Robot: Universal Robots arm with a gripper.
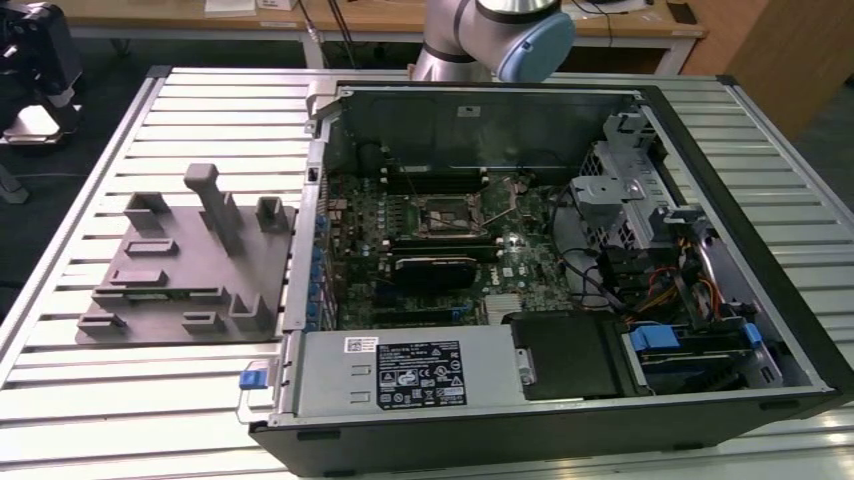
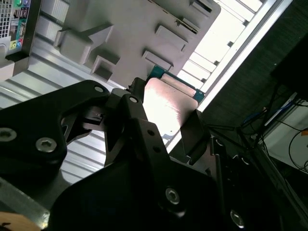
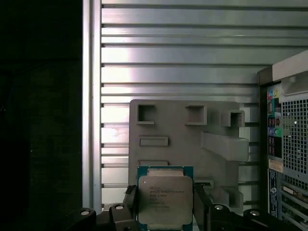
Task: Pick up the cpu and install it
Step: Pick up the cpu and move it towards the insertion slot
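The cpu (image 3: 165, 198), a flat square chip with a shiny silver top and a thin green rim, is held between the two black fingers of my gripper (image 3: 165, 204), which is shut on its sides. In the second wrist view the cpu (image 2: 166, 103) glints in the gripper (image 2: 163, 113). It hangs in the air above the grey holder block (image 3: 192, 137) on the slatted table. The dark square socket (image 1: 447, 213) with its metal rim sits mid-motherboard inside the open computer case (image 1: 747, 290).
The grey holder block (image 1: 187, 265) with upright posts lies on the slatted table (image 1: 134, 400) at the exterior view's left of the case. The arm's base (image 1: 487, 35) rises behind the case. Drive cages and cables crowd the case's right side; a power supply (image 1: 407, 372) fills its front.
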